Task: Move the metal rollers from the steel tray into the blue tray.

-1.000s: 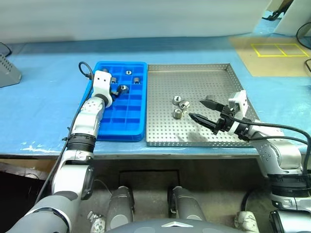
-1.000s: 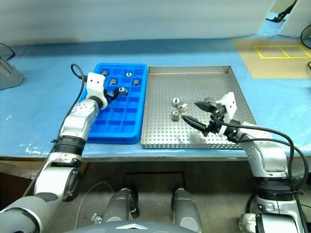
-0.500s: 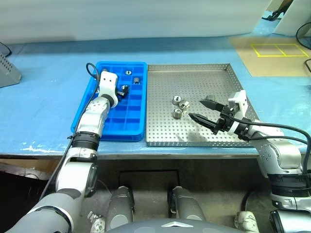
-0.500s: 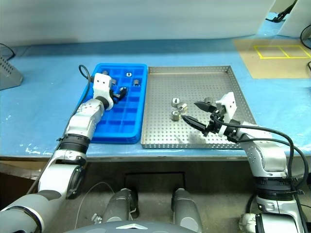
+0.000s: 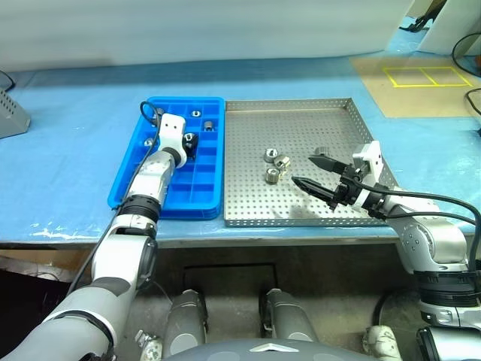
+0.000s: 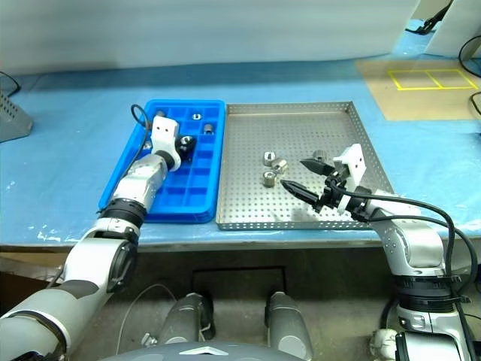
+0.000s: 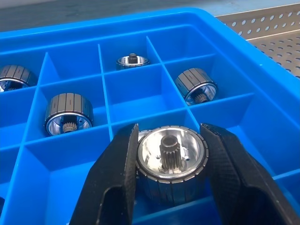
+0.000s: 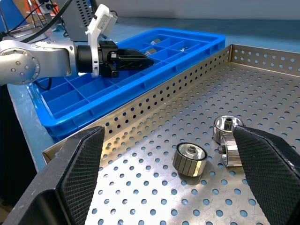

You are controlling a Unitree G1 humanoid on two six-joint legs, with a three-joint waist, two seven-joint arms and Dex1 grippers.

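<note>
2 trays are counted: 1 steel tray (image 5: 301, 128), and 1 blue tray (image 5: 192, 192) to its left. 9 metal rollers (image 5: 274, 175) are counted in total. 4 are seen loose on the steel tray floor, grouped nr its middle. 5 are seen in the blue tray's far compartments: 4 lying 1 per compartment, and a fifth roller (image 7: 171, 164) clamped in the left gripper (image 7: 168, 136). 2 yellow-taped squares (image 5: 421, 76) are seen at far right.
</note>
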